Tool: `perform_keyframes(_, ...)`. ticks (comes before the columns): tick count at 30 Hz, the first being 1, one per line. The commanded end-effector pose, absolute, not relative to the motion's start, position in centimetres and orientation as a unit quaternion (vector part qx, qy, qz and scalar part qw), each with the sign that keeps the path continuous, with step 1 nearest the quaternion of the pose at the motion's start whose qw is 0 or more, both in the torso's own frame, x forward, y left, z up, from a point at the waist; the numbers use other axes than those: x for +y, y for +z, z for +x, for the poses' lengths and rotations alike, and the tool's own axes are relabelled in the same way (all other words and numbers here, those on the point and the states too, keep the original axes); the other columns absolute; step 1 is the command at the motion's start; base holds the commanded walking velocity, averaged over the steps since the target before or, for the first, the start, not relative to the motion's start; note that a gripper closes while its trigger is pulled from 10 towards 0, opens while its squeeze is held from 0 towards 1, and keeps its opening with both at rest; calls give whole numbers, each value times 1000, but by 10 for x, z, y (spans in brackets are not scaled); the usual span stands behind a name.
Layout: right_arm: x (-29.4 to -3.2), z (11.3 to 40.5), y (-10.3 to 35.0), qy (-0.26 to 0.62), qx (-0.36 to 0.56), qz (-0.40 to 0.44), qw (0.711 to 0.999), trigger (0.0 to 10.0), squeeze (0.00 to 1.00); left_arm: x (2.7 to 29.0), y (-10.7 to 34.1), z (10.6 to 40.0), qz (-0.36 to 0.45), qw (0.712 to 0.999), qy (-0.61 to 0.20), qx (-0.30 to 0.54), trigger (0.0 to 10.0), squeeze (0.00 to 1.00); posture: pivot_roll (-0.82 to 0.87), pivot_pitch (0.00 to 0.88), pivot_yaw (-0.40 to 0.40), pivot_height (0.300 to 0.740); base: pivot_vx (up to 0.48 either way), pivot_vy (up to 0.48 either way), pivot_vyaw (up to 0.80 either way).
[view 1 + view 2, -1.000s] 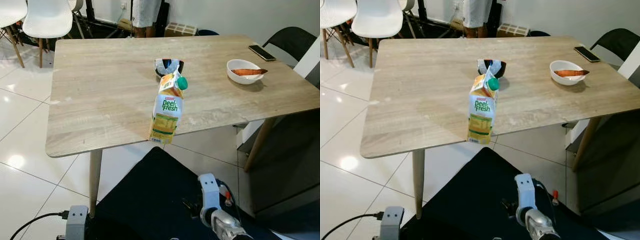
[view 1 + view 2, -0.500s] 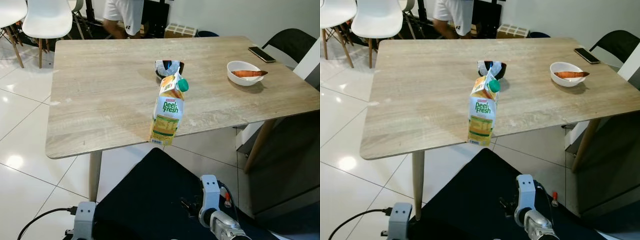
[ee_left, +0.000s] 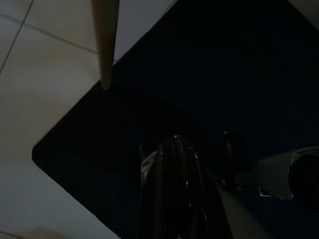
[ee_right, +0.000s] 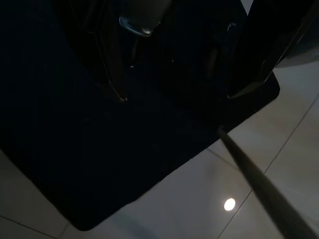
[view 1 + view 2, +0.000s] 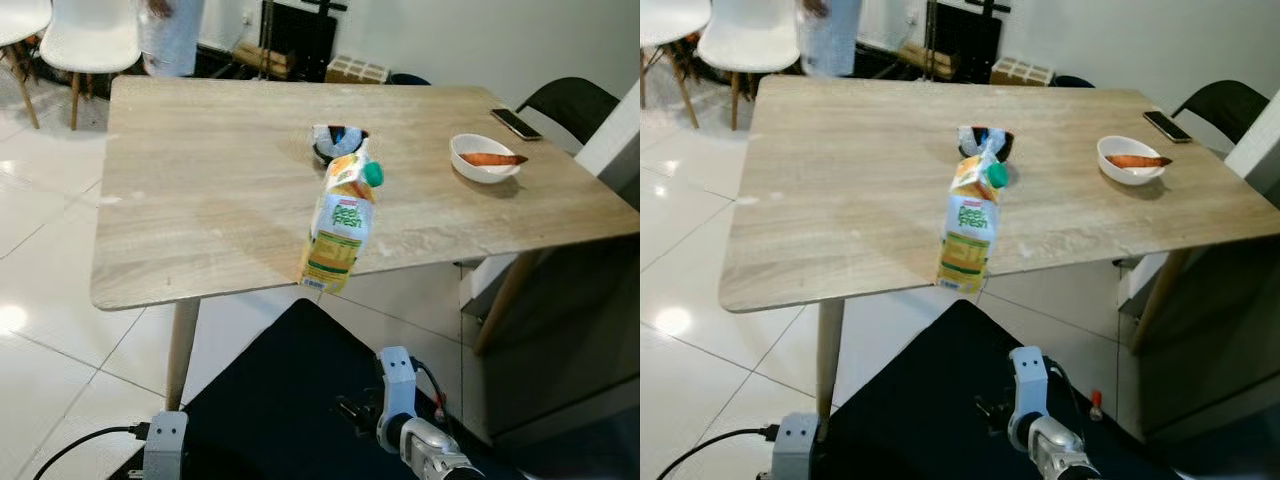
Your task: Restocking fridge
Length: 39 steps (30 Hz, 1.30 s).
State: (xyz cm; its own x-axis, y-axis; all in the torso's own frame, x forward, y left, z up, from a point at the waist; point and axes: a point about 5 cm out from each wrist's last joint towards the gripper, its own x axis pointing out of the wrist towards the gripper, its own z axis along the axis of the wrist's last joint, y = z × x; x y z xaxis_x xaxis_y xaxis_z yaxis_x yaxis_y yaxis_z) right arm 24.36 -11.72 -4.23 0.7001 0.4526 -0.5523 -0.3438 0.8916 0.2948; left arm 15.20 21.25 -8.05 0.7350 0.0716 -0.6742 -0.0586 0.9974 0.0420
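1. Before me stands the wooden table (image 5: 200,190), with the juice carton (image 5: 341,228) upright at its near edge – same spot on the tabletop as a second ago, though my whole view has shifted a little.
2. Behind the table, the person (image 5: 170,35) who stood near the middle of the far side now shows as a blur at the far left corner, beside the white chair (image 5: 92,35).
3. Just behind the carton sits a dark bowl (image 5: 338,145) with crumpled white packaging in it.
4. Further right, a white bowl (image 5: 484,160) holds one orange piece of food – what it is I cannot tell. A phone (image 5: 516,123) lies near the far right corner.
5. My left gripper (image 3: 175,149) hangs low over the dark mat (image 3: 209,64), its fingers pressed together.
6. My right gripper (image 4: 174,94) hangs over the same mat with its fingers spread apart, holding nothing.
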Motion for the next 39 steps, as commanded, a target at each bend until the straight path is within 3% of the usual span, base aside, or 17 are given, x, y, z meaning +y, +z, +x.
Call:
perform_keyframes(1,-116,241,-45,228,334,76,911,10000,0,214,-86,140,2,924,49,378,10000,0,169,103,-211,740,0,0,0)
perform_keyframes(12,-116,247,-41,215,323,97,917,10000,0,216,-86,141,4,923,33,383,10000,0,121,109,-160,740,0,0,0)
perform_keyframes(19,-136,241,-45,161,318,141,924,10000,0,210,-79,163,22,927,-10,373,10000,0,51,105,-36,740,0,0,0)
perform_keyframes(25,-145,235,-48,132,308,162,928,10000,0,210,-75,176,36,926,-28,375,10000,0,34,109,14,740,0,0,0)
perform_keyframes(32,-145,232,-50,125,308,168,928,10000,0,217,-73,181,42,920,-25,388,10000,0,39,100,24,740,0,0,0)
perform_keyframes(37,-138,237,-46,141,296,176,928,10000,0,225,-75,175,31,917,-3,397,10000,0,47,89,-9,740,0,0,0)
perform_keyframes(39,-131,243,-41,161,289,176,927,10000,0,230,-77,169,24,915,15,402,10000,0,72,84,-56,740,0,0,0)
